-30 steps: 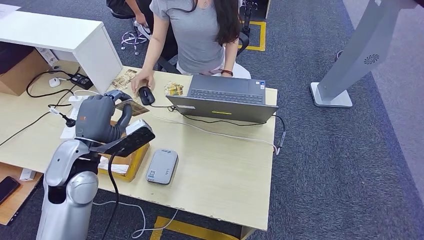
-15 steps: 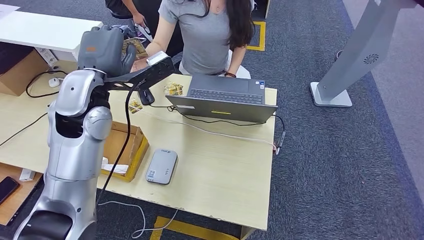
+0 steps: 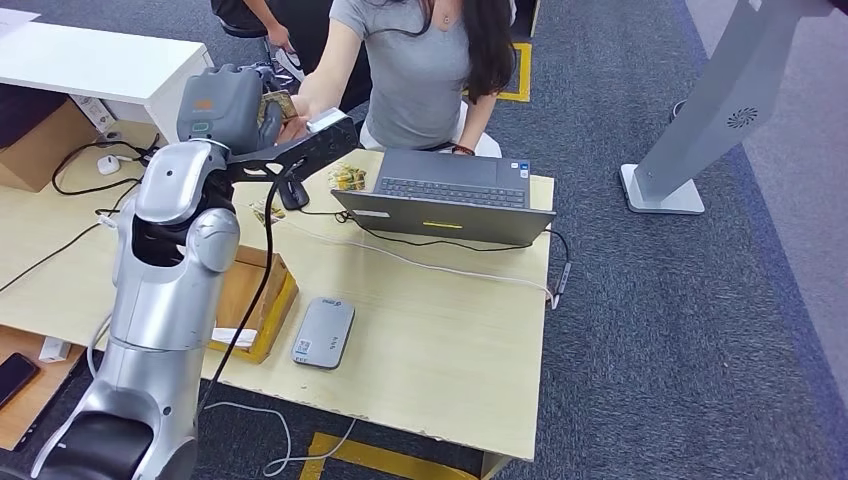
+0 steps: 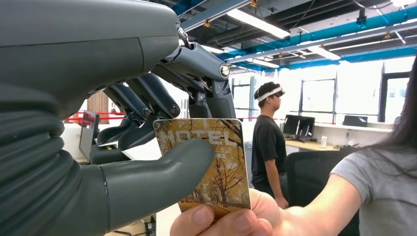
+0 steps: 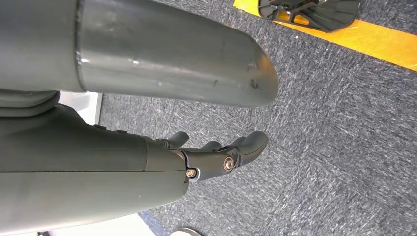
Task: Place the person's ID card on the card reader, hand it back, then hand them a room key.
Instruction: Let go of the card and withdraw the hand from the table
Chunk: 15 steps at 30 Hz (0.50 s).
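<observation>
My left hand (image 3: 222, 105) is raised over the far side of the desk, toward the person. It pinches a room key card (image 4: 209, 157) printed with autumn trees and the word HOTEL, thumb (image 4: 162, 169) across its face. The same card (image 3: 277, 105) shows small in the head view. The person's hand (image 4: 221, 223) grips the card's free edge, reaching in from beyond the desk (image 3: 297, 112). The grey card reader (image 3: 324, 333) lies flat near the desk's front edge. My right hand (image 5: 216, 152) hangs over dark carpet, fingers apart, holding nothing.
An open grey laptop (image 3: 440, 195) sits at the far right of the desk, with a black mouse (image 3: 292, 190) and loose cards (image 3: 348, 177) beside it. A cardboard box (image 3: 245, 295) stands under my left arm. A white counter (image 3: 110, 65) lies at the far left.
My left arm has lifted the card from above the box up toward the person. The person's hand left the mouse and took hold of the card's edge.
</observation>
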Available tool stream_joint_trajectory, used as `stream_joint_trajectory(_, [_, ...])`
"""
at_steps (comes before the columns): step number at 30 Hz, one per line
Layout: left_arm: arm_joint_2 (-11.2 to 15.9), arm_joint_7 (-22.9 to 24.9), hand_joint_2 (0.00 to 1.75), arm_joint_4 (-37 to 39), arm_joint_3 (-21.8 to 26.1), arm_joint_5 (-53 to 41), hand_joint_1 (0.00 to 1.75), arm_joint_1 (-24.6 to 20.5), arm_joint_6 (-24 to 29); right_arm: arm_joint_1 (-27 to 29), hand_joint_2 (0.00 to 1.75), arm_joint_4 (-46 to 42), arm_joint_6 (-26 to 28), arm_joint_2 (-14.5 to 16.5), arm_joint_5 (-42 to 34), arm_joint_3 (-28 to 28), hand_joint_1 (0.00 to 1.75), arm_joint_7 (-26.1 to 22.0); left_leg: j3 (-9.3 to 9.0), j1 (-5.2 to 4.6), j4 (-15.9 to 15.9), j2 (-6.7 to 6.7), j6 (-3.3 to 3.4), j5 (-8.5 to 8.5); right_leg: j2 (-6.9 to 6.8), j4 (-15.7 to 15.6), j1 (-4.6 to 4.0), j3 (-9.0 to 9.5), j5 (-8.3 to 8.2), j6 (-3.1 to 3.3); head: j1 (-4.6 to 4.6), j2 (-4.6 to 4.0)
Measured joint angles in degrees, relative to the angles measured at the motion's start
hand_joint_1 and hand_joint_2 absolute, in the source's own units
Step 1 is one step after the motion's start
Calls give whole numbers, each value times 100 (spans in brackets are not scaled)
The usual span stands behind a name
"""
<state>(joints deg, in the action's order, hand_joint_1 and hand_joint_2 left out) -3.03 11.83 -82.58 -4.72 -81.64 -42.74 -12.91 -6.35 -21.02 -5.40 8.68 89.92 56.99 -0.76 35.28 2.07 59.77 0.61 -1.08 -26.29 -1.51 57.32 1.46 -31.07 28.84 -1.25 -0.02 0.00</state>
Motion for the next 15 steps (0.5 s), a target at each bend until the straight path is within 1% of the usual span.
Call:
stream_joint_trajectory(1, [0,1,175,16,0,0,3,0,3,0,0,4,0,-1,0,-2,0,0,1,0,0,0,0,0,0,0,0,0,0,0,0,0])
stream_joint_trajectory(2, [0,2,175,31,0,-1,0,0,8,-1,0,8,0,-1,0,-4,0,0,2,0,0,-1,0,0,0,0,0,0,0,0,0,0])
stream_joint_trajectory(8, [1,-50,175,93,0,-10,0,18,97,-6,0,29,6,-10,0,-55,0,15,3,0,0,-1,0,0,-1,0,0,-1,0,0,0,0])
stream_joint_trajectory(12, [-1,-347,175,-17,0,283,0,190,300,0,0,32,7,-15,-61,-100,0,24,3,0,0,0,0,0,0,0,0,-1,0,0,0,0])
stream_joint_trajectory(15, [0,-717,175,-453,0,809,0,524,388,33,0,34,10,-18,-178,-101,0,26,4,0,-1,0,0,-1,0,0,0,-1,1,-1,1,0])
